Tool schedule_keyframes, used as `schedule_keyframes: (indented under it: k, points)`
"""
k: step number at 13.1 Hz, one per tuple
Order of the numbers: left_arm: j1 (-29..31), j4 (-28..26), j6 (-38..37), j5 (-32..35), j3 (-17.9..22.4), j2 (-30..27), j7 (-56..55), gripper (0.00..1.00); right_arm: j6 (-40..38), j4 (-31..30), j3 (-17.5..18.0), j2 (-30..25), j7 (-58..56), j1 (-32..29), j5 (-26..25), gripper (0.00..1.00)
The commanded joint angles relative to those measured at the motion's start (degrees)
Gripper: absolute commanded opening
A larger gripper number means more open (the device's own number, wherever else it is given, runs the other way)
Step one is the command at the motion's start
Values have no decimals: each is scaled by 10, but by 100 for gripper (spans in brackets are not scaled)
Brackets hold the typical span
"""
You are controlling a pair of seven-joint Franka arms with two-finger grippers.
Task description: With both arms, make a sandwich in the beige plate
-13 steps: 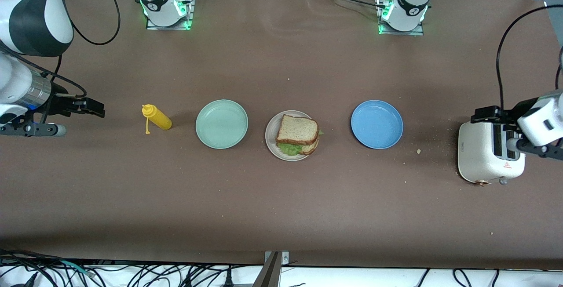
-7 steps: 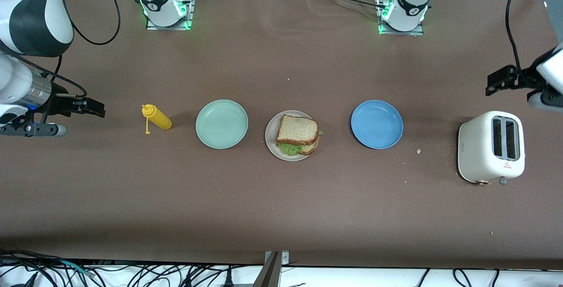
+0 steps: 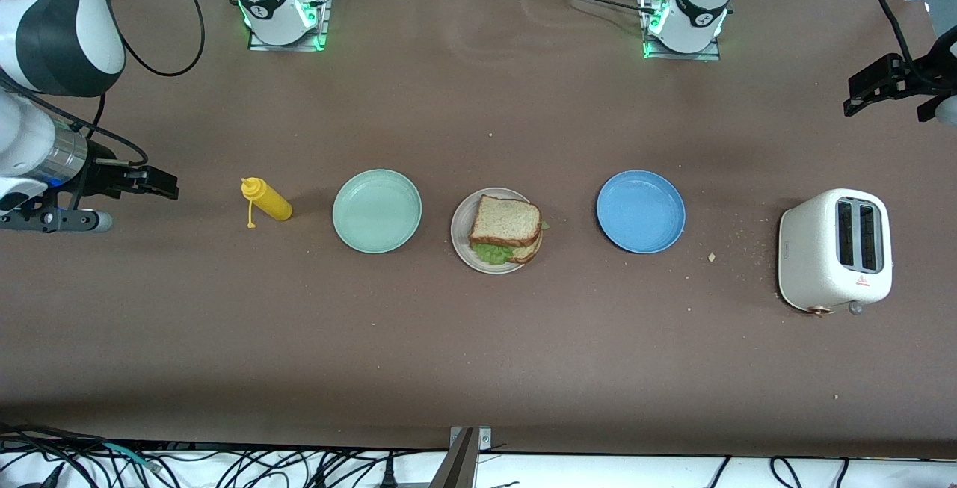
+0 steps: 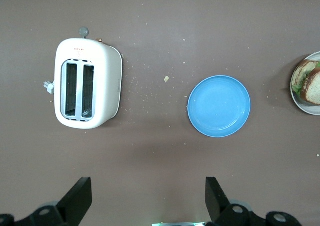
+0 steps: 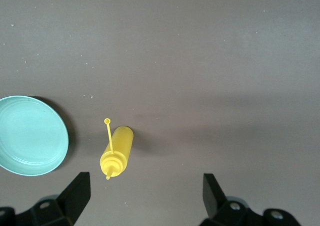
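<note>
**Sandwich on beige plate, both grippers empty**

Going from the near edge up, I see a row across mid-table. The toaster (image 3: 835,250) sits nearest, at the left arm's end, with crumbs just beside it. The sandwich (image 3: 506,229) is in the beige plate (image 3: 461,232) at table centre: toast on top, lettuce sticking out on the near side, second slice under it. The blue plate (image 3: 641,211) lies beside it toward the left arm's end, the mint plate (image 3: 377,210) toward the right arm's end. After that comes the mustard bottle (image 3: 267,201), lying on its side.

The right gripper (image 3: 153,182) hangs over bare table near the right arm's end, fingers wide, holding nothing. The left gripper (image 3: 871,87) is up over the left arm's end of the table, fingers wide apart, empty too.
</note>
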Motion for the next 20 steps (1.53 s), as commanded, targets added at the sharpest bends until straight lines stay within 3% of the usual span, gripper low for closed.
schedule_keyframes:
  k: [1,4,20]
  points:
    - [2,-28,42,-3,0,-14,-7,100,7,-14,1,-16,-9,-3,-8,99]
    - [16,-19,44,-31,0,11,-3,100,12,-10,-5,-16,2,-2,-3,99]
    - [11,-8,45,-33,-18,11,-1,100,12,-6,-5,-14,0,-2,-1,100]
